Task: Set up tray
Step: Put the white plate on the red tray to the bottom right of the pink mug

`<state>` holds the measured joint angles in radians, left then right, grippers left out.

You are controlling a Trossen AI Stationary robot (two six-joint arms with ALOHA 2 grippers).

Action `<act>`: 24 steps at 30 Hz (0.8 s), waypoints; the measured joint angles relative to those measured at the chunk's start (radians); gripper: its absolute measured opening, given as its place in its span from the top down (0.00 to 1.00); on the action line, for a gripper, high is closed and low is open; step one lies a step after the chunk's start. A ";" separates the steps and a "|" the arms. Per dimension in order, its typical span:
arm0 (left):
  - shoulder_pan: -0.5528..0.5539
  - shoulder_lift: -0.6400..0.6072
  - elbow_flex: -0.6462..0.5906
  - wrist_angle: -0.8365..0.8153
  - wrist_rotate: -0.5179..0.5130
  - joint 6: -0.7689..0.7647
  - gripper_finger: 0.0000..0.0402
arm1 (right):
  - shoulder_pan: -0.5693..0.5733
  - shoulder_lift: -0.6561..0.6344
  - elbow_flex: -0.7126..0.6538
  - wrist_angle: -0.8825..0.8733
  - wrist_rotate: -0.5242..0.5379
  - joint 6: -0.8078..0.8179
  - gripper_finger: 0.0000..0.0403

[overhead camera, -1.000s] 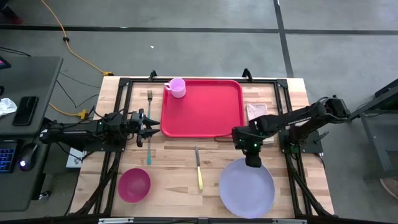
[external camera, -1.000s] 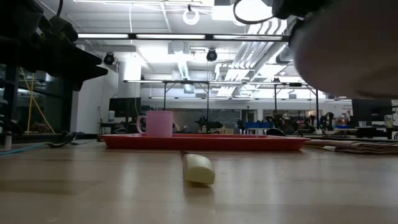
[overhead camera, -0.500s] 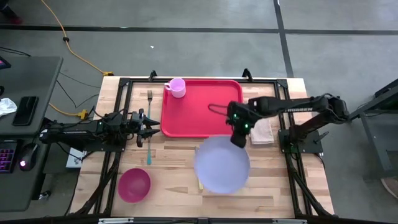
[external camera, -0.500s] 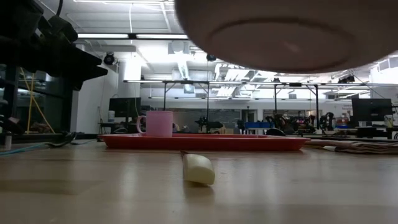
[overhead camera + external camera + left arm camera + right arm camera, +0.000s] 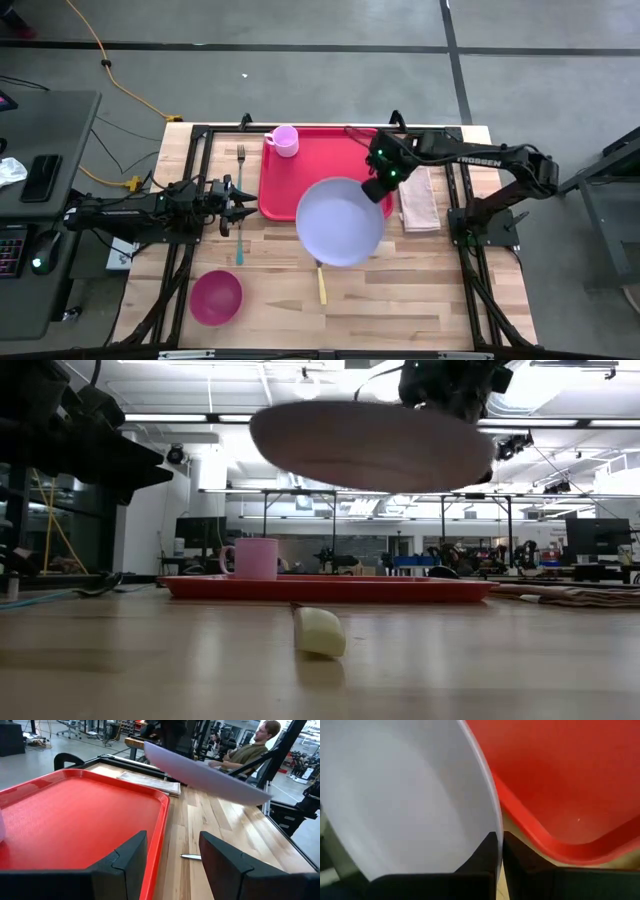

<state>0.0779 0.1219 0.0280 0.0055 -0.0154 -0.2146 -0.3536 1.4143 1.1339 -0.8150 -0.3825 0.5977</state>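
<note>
The red tray (image 5: 330, 160) lies at the table's far middle, with a pink mug (image 5: 285, 140) on its far left corner. My right gripper (image 5: 378, 190) is shut on the lavender plate (image 5: 340, 220), held in the air over the tray's near right part; the plate also shows in the low view (image 5: 365, 445) and the right wrist view (image 5: 405, 795). My left gripper (image 5: 170, 855) is open and empty at the tray's left edge (image 5: 160, 830), near a fork (image 5: 240, 158). My right gripper pinches the plate's rim (image 5: 494, 837) between its two fingers, one above and one below the rim, on the plate's far right side (image 5: 372, 192). The plate is lifted clear, roughly level and slightly tilted, above the tray's near right corner.
A magenta bowl (image 5: 216, 296) stands at the near left. A knife with a yellow handle (image 5: 321, 285) lies near the middle. A folded napkin (image 5: 418, 200) lies right of the tray. A person (image 5: 255, 745) sits beyond the table.
My right gripper has carried the plate up off the table's near right part, toward the far edge and the left, until it hangs over the tray's near right part. The left arm has kept still.
</note>
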 joint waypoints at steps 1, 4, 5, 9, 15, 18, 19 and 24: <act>0.000 0.000 0.000 0.000 0.000 0.000 0.47 | -0.010 0.000 0.000 0.006 0.001 0.008 1.00; 0.000 0.000 0.000 0.000 0.000 0.000 0.47 | -0.033 0.000 0.000 0.020 0.014 0.034 1.00; 0.000 0.000 0.000 0.000 0.000 0.000 0.47 | -0.039 0.000 0.000 0.023 0.024 0.041 1.00; 0.000 0.000 0.000 0.000 0.000 -0.003 0.47 | -0.069 0.000 0.000 0.029 0.037 0.084 1.00; 0.000 0.000 0.000 0.000 0.000 -0.003 0.47 | -0.097 0.000 0.000 0.048 0.037 0.158 1.00; 0.000 0.000 0.000 0.000 0.000 -0.004 0.47 | -0.106 0.000 0.000 0.050 0.036 0.189 1.00; 0.000 0.000 0.000 0.000 0.000 -0.004 0.47 | -0.108 0.000 0.000 0.050 0.038 0.199 1.00; 0.000 0.000 0.000 0.000 0.000 -0.004 0.47 | -0.113 0.021 -0.001 0.097 0.067 0.237 1.00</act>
<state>0.0780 0.1223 0.0284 0.0055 -0.0154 -0.2184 -0.4668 1.4355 1.1332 -0.7181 -0.3151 0.8344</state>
